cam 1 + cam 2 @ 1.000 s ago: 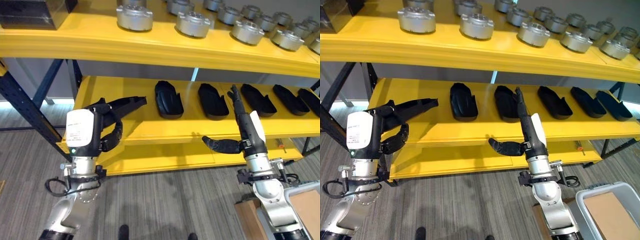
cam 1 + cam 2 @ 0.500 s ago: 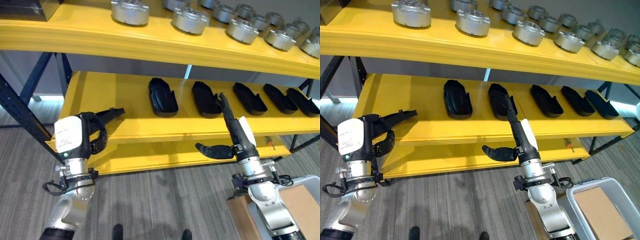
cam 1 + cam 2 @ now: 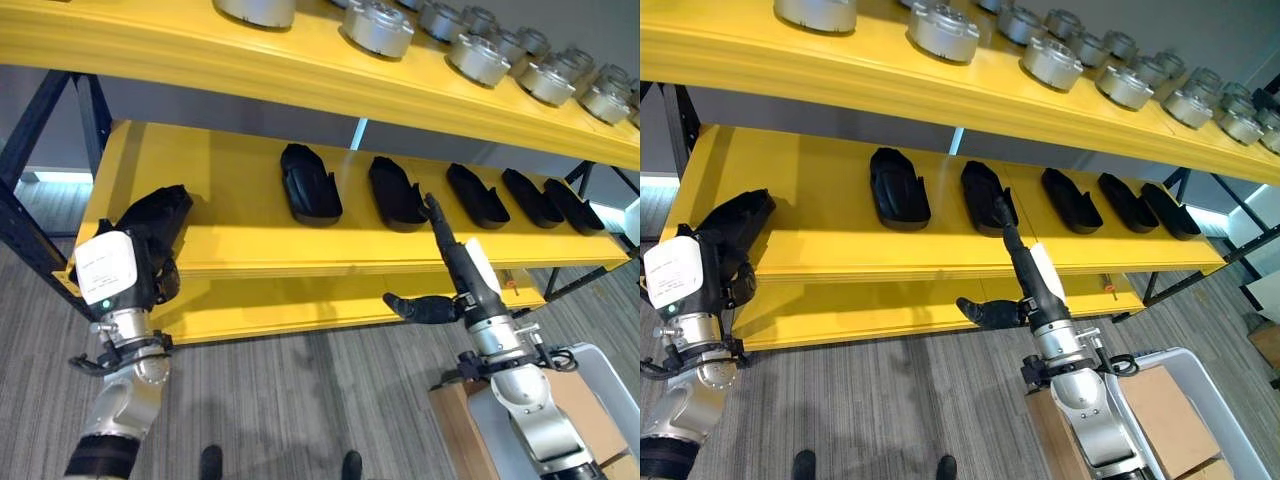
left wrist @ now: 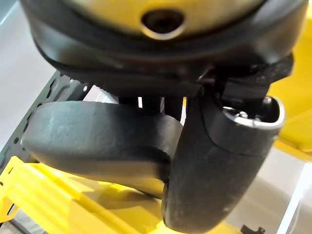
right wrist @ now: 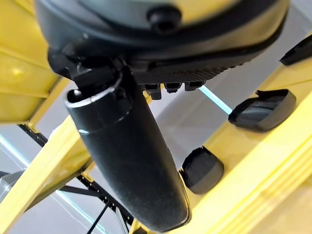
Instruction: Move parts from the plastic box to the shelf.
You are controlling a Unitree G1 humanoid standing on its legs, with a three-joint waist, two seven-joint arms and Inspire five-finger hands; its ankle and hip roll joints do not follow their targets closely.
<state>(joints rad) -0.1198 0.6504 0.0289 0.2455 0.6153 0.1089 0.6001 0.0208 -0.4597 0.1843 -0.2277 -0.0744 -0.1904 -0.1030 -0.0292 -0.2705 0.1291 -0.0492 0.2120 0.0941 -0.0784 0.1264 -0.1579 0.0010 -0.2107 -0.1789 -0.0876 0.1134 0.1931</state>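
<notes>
The left hand (image 3: 150,235) grips a black part (image 3: 160,210) at the left end of the middle shelf (image 3: 230,240), fingers curled round its near end; judging by the empty stretch of board there, it is bringing the piece to the open slot at the left of the row. In the left wrist view the part (image 4: 102,141) is a matte, rounded, slightly grainy moulding lying across the thumb (image 4: 214,170).

The right hand (image 3: 450,270) holds nothing: its fingers are straight and point up toward the shelf edge, thumb (image 3: 415,308) splayed out to the left. It looks idle, held clear in front of the shelf.

Five more black parts (image 3: 308,183) lie in a spaced row along the same yellow board, long shell-like shapes with a hollow top. Above, the upper shelf (image 3: 200,55) carries round silver metal castings (image 3: 378,25). At the lower right sits the grey plastic box (image 3: 1160,420), a brown cardboard sheet (image 3: 1165,405) inside.
</notes>
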